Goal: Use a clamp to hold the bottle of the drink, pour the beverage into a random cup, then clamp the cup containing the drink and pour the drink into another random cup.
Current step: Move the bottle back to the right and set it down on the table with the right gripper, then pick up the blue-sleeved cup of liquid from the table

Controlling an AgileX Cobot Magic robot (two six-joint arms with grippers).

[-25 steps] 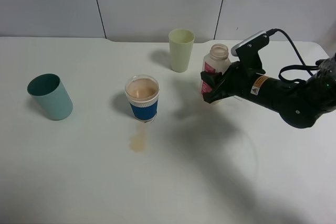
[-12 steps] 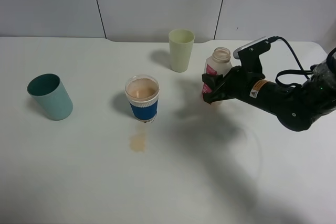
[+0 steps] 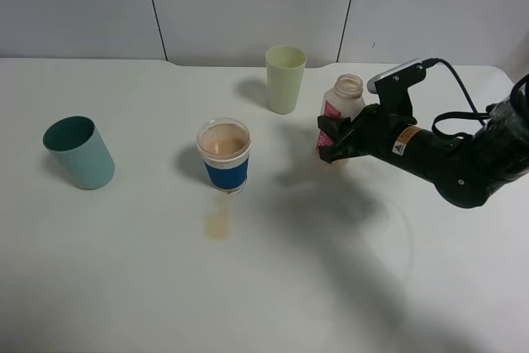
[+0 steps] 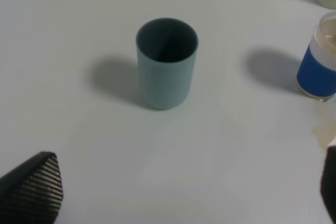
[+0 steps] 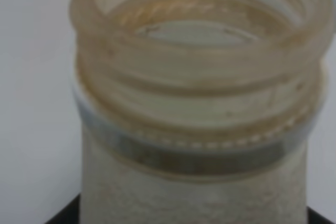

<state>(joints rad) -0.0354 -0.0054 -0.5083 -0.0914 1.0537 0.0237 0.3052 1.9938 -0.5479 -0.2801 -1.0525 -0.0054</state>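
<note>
The bottle (image 3: 342,102), white with a pink label and an open mouth, stands upright at the right of the table, and my right gripper (image 3: 332,137) is shut on its lower body. In the right wrist view the bottle's neck (image 5: 197,108) fills the frame. A clear cup with a blue sleeve (image 3: 224,155) holds brown drink at the centre. A pale green cup (image 3: 285,78) stands behind it. A teal cup (image 3: 79,152) is at the far left. My left gripper (image 4: 181,192) hovers open short of the teal cup (image 4: 167,62), with nothing between its fingers.
A small brown spill (image 3: 218,225) marks the white table (image 3: 314,287) just in front of the blue-sleeved cup (image 4: 319,64). The right arm's black cable (image 3: 463,80) loops above the table's right side.
The right gripper and the bottle shifted slightly right and the bottle came more upright; over the last half second nothing moved. The left gripper stayed open.
</note>
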